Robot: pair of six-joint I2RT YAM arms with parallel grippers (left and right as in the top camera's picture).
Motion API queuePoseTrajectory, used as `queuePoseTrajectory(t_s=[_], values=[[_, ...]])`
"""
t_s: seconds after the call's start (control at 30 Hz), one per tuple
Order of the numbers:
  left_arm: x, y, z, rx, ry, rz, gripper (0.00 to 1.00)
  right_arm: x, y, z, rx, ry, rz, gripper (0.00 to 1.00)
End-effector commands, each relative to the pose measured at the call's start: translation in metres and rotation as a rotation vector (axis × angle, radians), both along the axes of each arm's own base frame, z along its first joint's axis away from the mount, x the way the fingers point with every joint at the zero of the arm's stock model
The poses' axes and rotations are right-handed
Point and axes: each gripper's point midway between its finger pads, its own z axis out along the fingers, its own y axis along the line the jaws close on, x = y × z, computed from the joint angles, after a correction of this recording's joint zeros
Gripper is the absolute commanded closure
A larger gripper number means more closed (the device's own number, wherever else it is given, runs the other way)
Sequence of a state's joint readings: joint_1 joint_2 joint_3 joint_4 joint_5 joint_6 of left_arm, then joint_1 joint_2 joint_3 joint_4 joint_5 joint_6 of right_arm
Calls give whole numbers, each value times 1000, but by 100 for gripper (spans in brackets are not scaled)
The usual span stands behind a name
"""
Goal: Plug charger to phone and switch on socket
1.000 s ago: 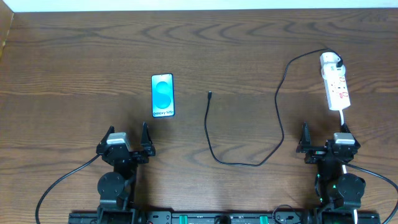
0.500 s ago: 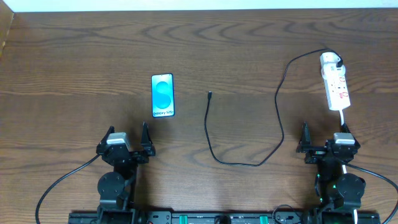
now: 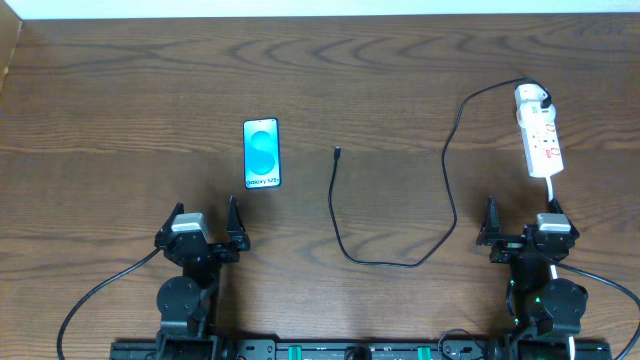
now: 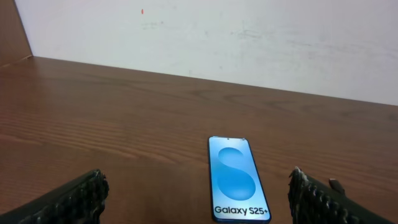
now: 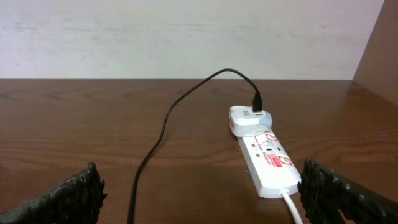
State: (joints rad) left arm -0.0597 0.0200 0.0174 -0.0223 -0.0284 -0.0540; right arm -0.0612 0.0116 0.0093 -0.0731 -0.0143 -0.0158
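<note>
The phone [image 3: 261, 153] lies flat on the table, screen up, light blue with "Galaxy S25+"; it also shows in the left wrist view [image 4: 237, 178]. The black charger cable [image 3: 440, 205] runs from its free connector [image 3: 337, 152] in a loop to a white plug in the far end of the socket [image 3: 538, 135], a white power strip with red marks, also in the right wrist view [image 5: 268, 158]. My left gripper [image 3: 204, 218] is open and empty, just in front of the phone. My right gripper [image 3: 520, 218] is open and empty, just in front of the strip.
The strip's white cord [image 5: 291, 206] runs back toward my right arm. A white wall edges the table's far side. A brown panel [image 3: 10, 50] stands at the far left corner.
</note>
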Motion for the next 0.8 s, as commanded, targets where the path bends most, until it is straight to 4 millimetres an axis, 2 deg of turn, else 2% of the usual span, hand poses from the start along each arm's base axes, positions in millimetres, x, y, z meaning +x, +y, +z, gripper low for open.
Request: queuePoseTrajectory(t_s=[0.0,0.77], values=[[-1,4,-19,14,65,17,6,0,1,-1,-8,2,5,1],[-1,2,-19,13,65,10,6,0,1,-1,-8,2,5,1]])
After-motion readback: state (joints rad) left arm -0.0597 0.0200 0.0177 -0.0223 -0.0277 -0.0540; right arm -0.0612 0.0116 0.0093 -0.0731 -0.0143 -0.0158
